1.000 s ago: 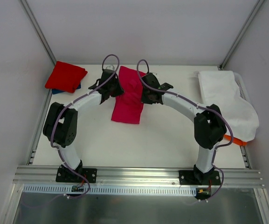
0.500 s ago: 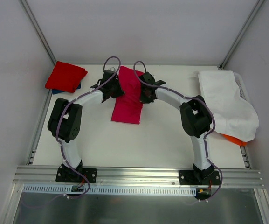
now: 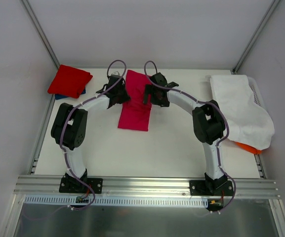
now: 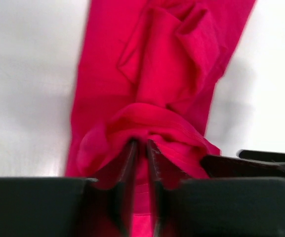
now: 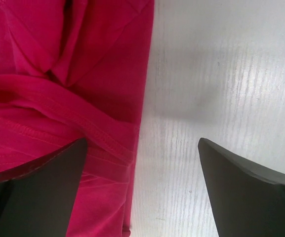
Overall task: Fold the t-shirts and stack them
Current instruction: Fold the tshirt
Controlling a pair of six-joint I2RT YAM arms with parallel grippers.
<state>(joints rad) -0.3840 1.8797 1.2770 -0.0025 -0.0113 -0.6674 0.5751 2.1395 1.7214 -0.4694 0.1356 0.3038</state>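
Note:
The crimson-pink t-shirt (image 3: 135,111) lies mid-table as a long folded strip running front to back. My left gripper (image 3: 124,94) is at the strip's left edge about midway along it. In the left wrist view its fingers (image 4: 141,145) stand almost together, with a bunched fold of the pink cloth (image 4: 172,54) pinched between them. My right gripper (image 3: 148,94) is at the strip's right edge and stands wide open (image 5: 142,143). One of its fingers is over the cloth (image 5: 58,74), the other over bare table. A brighter red t-shirt (image 3: 69,80) lies folded on a blue one (image 3: 59,97) at the far left corner.
A large white cloth bag (image 3: 241,108) is draped at the table's right side, with an orange item (image 3: 248,147) poking out beneath it. Aluminium frame posts rise at the back corners. A metal rail runs along the near edge by the arm bases.
My right gripper has opened wide and let go of the pink shirt's right edge, and its arm has folded inward. The left gripper stays at the left edge.

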